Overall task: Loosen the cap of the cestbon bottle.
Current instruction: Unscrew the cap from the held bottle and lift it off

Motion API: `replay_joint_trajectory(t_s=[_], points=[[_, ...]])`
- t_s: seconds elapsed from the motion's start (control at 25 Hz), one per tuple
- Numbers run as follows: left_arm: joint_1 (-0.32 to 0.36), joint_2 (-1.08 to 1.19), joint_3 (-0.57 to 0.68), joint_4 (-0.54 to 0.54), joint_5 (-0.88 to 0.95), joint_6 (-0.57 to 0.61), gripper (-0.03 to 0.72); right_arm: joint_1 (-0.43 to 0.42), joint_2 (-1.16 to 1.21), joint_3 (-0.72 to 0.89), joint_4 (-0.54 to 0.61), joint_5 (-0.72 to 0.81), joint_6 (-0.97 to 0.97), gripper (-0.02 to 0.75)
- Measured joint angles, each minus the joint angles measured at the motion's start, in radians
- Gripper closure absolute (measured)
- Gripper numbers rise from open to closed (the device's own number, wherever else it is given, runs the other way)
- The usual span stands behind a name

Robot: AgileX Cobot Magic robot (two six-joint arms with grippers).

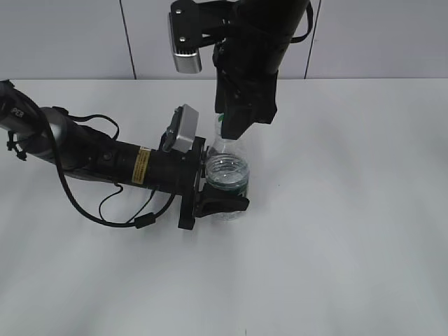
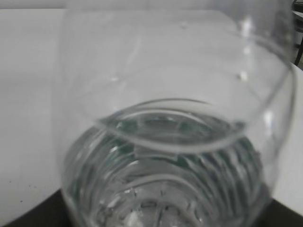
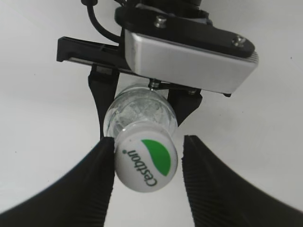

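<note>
A plain white desk (image 1: 350,231) fills the scene, and behind it stands a pale wall with two thin dark seams.

Nearest to the exterior camera lies the left arm (image 1: 91,154), stretched low across the desk from the left edge, with a black cable looping under it. At its tip, the left end effector (image 1: 225,190) is clenched around the lower body of the cestbon bottle (image 1: 227,175), one dark finger in front of the bottle and one behind it. The bottle stands near the middle of the desk and its base touches the surface. In the left wrist view the clear ribbed plastic fills almost the whole picture, with some green showing through it, and the fingers show only as dark blurs in the bottom corners.

Behind and above the bottle, the right arm (image 1: 252,49) comes down from the top edge of the exterior view. The right end effector (image 3: 147,156) is at the height of the cap (image 3: 146,158). In the right wrist view the white cap, with its green half-circle and "Cestbon" lettering, sits between the two ribbed black fingers (image 3: 102,175). The left one touches the cap's rim, while a narrow gap stays between the cap and the right one, so this end effector is released and does not yet grip. The cap is on the bottle neck.
</note>
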Motion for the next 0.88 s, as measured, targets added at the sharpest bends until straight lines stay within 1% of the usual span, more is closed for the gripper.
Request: replay_joint_trajectory(t_s=[0.12, 0.24, 0.6, 0.76, 0.88], points=[[0.000, 0.000, 0.000, 0.002, -0.002, 0.000, 0.278, 0.000, 0.000, 0.000, 0.003, -0.001, 0.001, 0.336], [0.000, 0.000, 0.000, 0.003, -0.002, 0.000, 0.278, 0.000, 0.000, 0.000, 0.003, -0.002, 0.011, 0.320], [0.000, 0.000, 0.000, 0.004, -0.003, 0.000, 0.279, 0.000, -0.049, 0.000, 0.006, -0.002, 0.117, 0.318], [0.000, 0.000, 0.000, 0.004, -0.003, 0.000, 0.279, 0.000, -0.070, -0.004, 0.009, -0.002, 0.220, 0.318], [0.000, 0.000, 0.000, 0.004, -0.003, 0.000, 0.279, 0.000, -0.073, -0.020, 0.010, -0.002, 0.372, 0.318]])
